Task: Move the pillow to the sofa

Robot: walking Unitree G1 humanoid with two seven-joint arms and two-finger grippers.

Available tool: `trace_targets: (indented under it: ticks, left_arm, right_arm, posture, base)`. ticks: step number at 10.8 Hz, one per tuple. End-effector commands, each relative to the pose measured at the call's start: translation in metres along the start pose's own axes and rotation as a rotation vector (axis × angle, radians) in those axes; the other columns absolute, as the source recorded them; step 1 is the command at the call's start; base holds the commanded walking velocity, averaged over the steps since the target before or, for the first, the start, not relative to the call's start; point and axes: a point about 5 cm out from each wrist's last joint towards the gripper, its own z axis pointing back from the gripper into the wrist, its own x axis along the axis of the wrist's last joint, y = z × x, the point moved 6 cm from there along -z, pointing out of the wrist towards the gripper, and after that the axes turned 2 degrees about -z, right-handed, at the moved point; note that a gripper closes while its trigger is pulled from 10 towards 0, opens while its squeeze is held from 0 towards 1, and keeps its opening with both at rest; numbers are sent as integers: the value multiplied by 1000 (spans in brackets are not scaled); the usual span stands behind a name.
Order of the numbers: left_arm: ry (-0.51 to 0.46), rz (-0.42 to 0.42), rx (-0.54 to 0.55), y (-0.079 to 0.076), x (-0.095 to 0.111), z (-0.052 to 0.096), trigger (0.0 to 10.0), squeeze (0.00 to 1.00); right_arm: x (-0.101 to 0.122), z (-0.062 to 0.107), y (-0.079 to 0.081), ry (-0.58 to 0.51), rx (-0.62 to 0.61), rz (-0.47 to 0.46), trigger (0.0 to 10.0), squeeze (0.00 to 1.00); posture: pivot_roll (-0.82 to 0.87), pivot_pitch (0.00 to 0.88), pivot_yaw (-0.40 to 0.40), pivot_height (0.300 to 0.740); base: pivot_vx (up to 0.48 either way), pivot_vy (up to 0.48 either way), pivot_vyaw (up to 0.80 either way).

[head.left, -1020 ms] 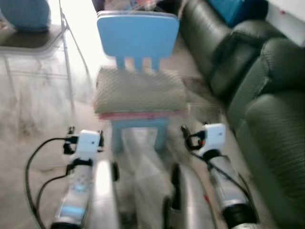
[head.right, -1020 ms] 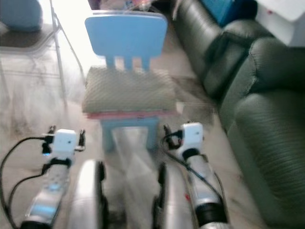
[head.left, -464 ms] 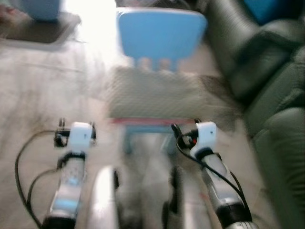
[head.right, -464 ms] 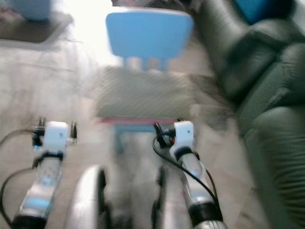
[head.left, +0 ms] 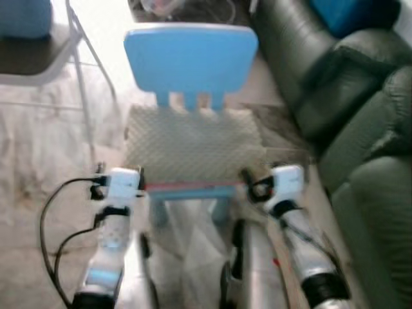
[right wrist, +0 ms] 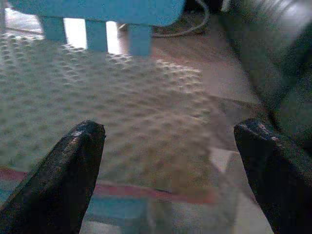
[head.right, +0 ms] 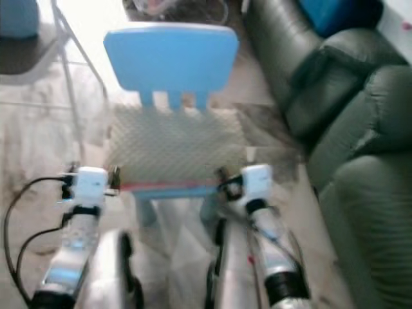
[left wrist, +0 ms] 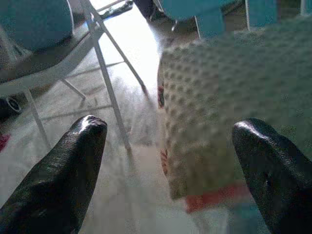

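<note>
While the grey-green dimpled fabric pillow with a red underside (head.left: 193, 143) lies flat on the seat of the small light-blue plastic chair (head.left: 191, 59), both claws stand at its near edge, one at each front corner. The left claw (left wrist: 170, 161) has its two black fingers spread wide and grips nothing; in the left wrist view the pillow's left corner sits just ahead of it, reaching in between the fingers from the right-hand finger's side, with bare pale floor (head.left: 38, 161) ahead of the other finger. The right claw (right wrist: 168, 168) is likewise wide open and empty, and the pillow's dimpled top lies straight ahead of it and slightly below, stretching across most of the gap between the fingers. The pillow's long axis runs across, from one claw to the other, so the two arms look about equally near, each to its own end. My judgement is that a lift from both ends is what the layout invites, the dark green leather sofa (head.left: 360, 129) lying off beyond the right claw.

Hard to tell: whether either claw already touches the pillow, since the head views are soft with blur. The chair's front legs are in view between the arms, and the sofa is cut off at the frame edge.
</note>
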Motion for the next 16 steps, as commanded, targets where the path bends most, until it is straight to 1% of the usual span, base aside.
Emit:
trace_targets:
  ticks: [1,3,7,9,11,12,14,16]
  left_arm:
    - [25,-10,7,3,-8,2,10000,0]
    - [20,-5,3,3,-7,2,10000,0]
    - [18,-2,-1,3,-6,2,10000,0]
    - [19,-1,-2,3,-6,1,10000,0]
    - [17,4,-2,4,-5,2,10000,0]
    - [16,10,1,7,-4,1,10000,0]
    - [10,12,-6,10,-4,2,10000,0]
    - [7,11,-19,8,-3,1,10000,0]
  right_arm:
    - [-7,2,2,26,-5,-13,10000,0]
    - [-8,1,1,32,-11,-15,10000,0]
    - [-8,2,2,32,-9,-13,10000,0]
    - [-9,2,2,33,-7,-14,10000,0]
    - [-8,2,3,33,-7,-13,10000,0]
    - [-8,3,1,35,-11,-30,10000,0]
    - [-9,5,0,39,-12,-27,10000,0]
    - [-8,4,2,42,-8,-21,10000,0]
  posture:
    - [-26,173,-59,564]
    - [-28,174,-60,564]
    - [-28,176,-58,564]
    - [-28,179,-58,529]
    - [-27,193,-60,529]
    - [-28,213,-60,529]
    - [-28,218,-58,529]
    - [-30,226,-60,529]
  base:
    - [0,0,0]
    - [0,0,-553]
    - [0,0,0]
    - [0,0,0]
    - [0,0,0]
    - [0,0,0]
    - [319,0,0]
    - [356,0,0]
